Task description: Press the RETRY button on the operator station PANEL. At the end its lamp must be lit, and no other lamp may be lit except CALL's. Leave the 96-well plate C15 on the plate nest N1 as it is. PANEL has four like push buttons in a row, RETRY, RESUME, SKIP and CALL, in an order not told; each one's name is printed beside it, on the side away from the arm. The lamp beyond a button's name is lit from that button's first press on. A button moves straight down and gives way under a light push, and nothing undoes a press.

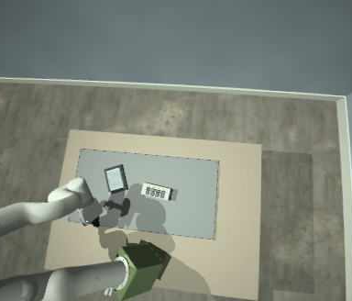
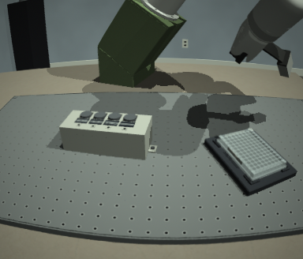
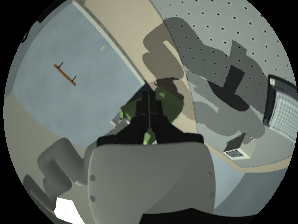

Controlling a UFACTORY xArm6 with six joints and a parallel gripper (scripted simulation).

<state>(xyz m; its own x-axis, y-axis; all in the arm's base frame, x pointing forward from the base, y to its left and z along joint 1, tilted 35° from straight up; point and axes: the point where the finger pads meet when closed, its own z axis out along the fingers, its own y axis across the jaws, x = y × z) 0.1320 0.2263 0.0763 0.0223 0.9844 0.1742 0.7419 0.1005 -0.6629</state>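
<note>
The cream operator station PANEL (image 2: 106, 132) stands on the left of the perforated grey plate, with four dark round buttons (image 2: 107, 116) in a row on top. I cannot read the names, and I see no lamp lit. It also shows in the overhead view (image 1: 159, 191). The clear 96-well plate C15 (image 2: 252, 152) lies on the black plate nest N1 (image 2: 269, 178) at the right, and also shows in the overhead view (image 1: 115, 178). My gripper (image 2: 237, 59) hangs high above the plate's far right part, well away from PANEL. In the wrist view its fingers (image 3: 148, 112) are shut on nothing.
The arm's green base (image 2: 135, 43) stands behind PANEL at the table's far side. A small light tag (image 2: 152, 148) lies by PANEL's right end. A black cabinet (image 2: 28, 33) stands at the far left. The arm's upper links (image 1: 31, 213) reach over the table's right edge.
</note>
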